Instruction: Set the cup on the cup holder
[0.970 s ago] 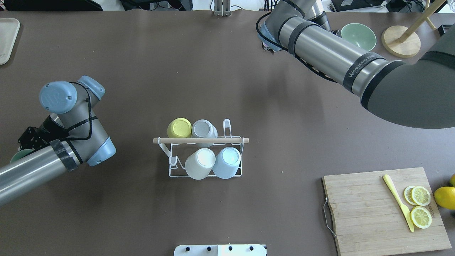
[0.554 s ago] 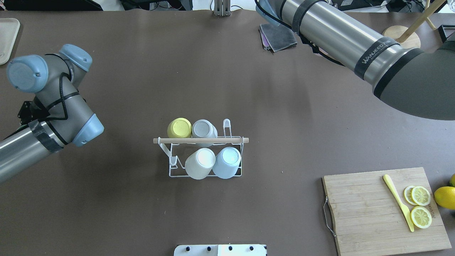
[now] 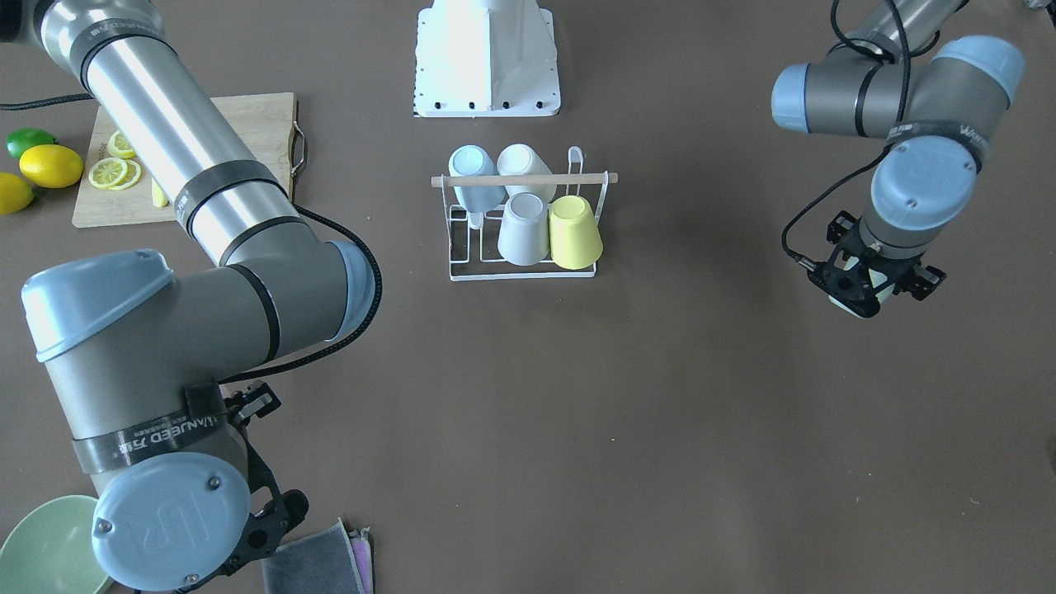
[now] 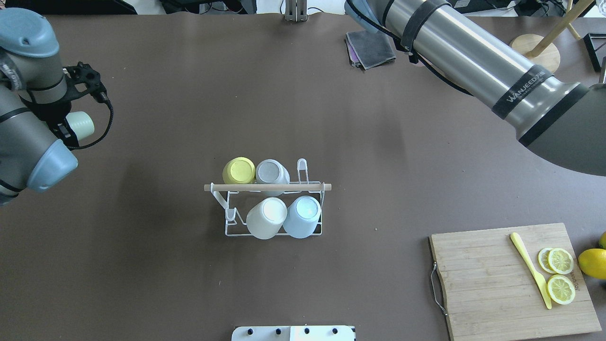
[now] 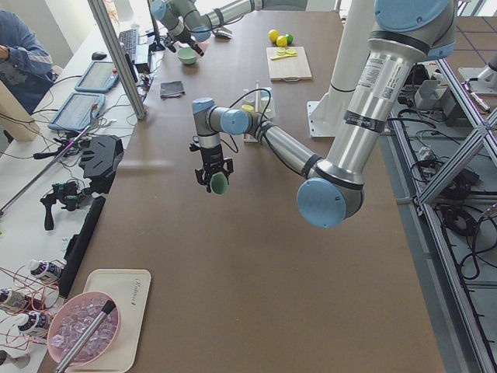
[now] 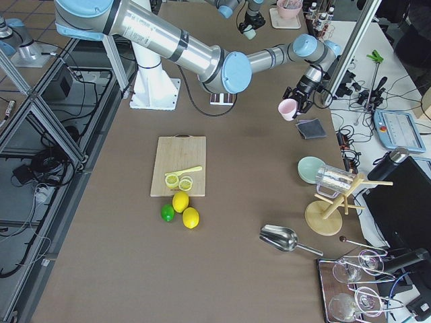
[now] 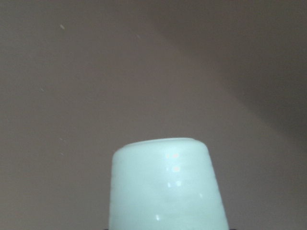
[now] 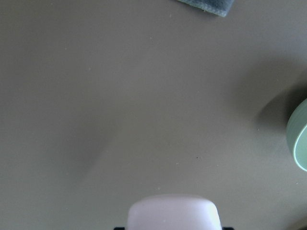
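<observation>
4 smooth, tapered vessels sit mouth-down on the white wire cup holder (image 4: 218,187) with its pale wooden rod (image 4: 274,187): yellow cup (image 4: 239,170), grey cup (image 4: 271,172), white cup (image 4: 265,218) and pale blue cup (image 4: 302,216). Well apart, the left gripper (image 3: 856,290) clamps a glossy mint-green cup (image 4: 81,125). The right gripper (image 6: 294,102) appears closed on a pink cup (image 6: 287,108).

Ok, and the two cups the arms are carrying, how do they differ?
Colour: the green cup in the left gripper is a pale mint, the pink cup in the right gripper a pale pink.
Place: the green cup hangs over bare table out to the left of the cup holder, the pink cup near the grey cloth.
Shared: both are plain, handleless and tapered, gripped off the table, and neither is on the cup holder.
</observation>
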Action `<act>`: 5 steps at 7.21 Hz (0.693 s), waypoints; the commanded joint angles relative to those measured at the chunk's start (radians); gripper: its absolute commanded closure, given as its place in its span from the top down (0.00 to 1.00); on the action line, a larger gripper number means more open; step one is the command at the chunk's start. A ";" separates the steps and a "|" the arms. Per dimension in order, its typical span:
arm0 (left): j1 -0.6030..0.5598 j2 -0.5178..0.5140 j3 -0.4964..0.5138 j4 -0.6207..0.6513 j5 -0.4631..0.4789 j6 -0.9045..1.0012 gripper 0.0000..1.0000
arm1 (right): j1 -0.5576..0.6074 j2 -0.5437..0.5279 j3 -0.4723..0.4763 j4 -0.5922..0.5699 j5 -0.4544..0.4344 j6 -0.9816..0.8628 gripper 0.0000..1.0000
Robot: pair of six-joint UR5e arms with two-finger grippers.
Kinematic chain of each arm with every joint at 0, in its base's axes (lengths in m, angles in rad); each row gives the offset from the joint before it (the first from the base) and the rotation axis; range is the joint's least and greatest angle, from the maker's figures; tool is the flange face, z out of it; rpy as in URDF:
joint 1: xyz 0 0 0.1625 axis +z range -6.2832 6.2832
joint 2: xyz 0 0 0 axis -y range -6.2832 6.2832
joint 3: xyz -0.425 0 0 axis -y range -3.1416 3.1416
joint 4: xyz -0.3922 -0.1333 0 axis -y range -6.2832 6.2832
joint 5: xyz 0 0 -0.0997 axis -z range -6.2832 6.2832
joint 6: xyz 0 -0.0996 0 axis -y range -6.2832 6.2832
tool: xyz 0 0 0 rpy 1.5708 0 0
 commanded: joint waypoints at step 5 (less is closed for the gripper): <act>-0.006 0.237 -0.176 -1.085 0.054 -0.257 0.81 | -0.067 -0.345 0.629 0.241 0.038 0.389 0.00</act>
